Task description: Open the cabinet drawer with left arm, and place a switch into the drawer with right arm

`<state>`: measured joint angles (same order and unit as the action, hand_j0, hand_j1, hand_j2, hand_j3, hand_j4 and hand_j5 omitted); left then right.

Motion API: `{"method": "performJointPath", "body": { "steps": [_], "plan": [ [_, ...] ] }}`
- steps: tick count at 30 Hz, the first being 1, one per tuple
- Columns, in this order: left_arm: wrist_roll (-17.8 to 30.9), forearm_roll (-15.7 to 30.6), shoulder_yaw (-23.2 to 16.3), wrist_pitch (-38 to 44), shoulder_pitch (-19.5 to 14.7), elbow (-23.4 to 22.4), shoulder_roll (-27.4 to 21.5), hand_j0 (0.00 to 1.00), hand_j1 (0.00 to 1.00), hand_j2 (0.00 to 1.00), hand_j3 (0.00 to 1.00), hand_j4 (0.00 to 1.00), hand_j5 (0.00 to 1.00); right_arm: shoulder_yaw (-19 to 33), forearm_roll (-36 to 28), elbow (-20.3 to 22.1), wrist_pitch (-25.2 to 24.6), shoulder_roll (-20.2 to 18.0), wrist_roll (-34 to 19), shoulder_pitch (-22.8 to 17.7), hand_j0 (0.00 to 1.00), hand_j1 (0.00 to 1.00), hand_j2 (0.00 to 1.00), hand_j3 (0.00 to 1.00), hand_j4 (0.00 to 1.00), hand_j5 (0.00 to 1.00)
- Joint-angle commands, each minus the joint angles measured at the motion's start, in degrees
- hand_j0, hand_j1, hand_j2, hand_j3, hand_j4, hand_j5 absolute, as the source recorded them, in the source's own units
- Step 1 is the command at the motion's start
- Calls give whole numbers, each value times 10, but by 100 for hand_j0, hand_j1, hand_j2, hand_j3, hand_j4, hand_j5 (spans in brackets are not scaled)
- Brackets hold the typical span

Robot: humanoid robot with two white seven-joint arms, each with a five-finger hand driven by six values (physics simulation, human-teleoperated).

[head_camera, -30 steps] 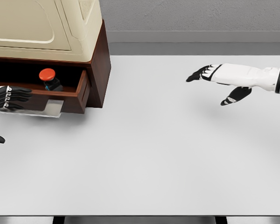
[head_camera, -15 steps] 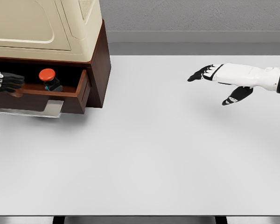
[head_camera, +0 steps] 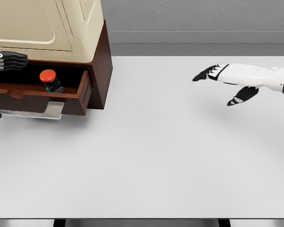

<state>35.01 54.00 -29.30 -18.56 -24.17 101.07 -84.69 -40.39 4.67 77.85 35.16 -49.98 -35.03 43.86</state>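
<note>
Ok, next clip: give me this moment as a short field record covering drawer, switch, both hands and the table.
drawer: pulled open from the cabinet
switch: red-topped, sitting inside the drawer
left hand: at the picture's left edge, above the drawer front, holding nothing
right hand: open, over the table's right side, holding nothing
table: white, cabinet on its far left corner

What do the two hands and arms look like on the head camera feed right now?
The right hand has a smooth white shell over its back and forearm, black fingers with white segments, a black thumb with a white patch, and a grey and black band at the picture's edge. Only the fingers of the left hand show: black, with small white or silver links at the knuckles. No cables are visible.
</note>
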Motion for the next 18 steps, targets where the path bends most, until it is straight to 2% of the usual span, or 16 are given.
{"method": "performJointPath", "body": {
  "steps": [1, 5, 8, 11, 15, 16, 18],
  "plan": [
    [0, 0, 1, -52, 0, 0, 16, 100, 100, 100, 100, 100, 100, 0, -4, -3, -2, 0, 0, 0, 100, 100, 100, 100, 100, 100],
    [0, -26, 0, -164, 2, 0, 55, 100, 100, 100, 100, 100, 100, 0, -4, -3, -2, 0, 0, 1, 100, 100, 100, 100, 100, 100],
    [0, -56, 0, -164, 2, 0, 113, 100, 100, 100, 100, 100, 100, 0, -4, -3, -2, -1, 0, 1, 100, 100, 100, 100, 100, 100],
    [0, -87, -1, -164, -8, 0, 151, 100, 100, 100, 100, 100, 100, 0, -4, -3, -2, -1, 0, 1, 100, 100, 100, 100, 100, 100],
    [0, -114, -6, -164, -19, 0, 168, 100, 100, 100, 100, 100, 100, 0, -4, -3, -2, -1, 0, 1, 100, 100, 100, 100, 100, 100],
    [0, -132, -7, -164, -27, 0, 181, 100, 100, 100, 100, 100, 100, 0, -4, -2, -2, -1, 0, 1, 100, 100, 100, 100, 100, 100],
    [0, -139, -8, -164, -30, 0, 202, 100, 100, 100, 100, 100, 100, 0, -4, -2, -2, -1, 0, 0, 100, 100, 100, 100, 100, 100]
  ]
}}
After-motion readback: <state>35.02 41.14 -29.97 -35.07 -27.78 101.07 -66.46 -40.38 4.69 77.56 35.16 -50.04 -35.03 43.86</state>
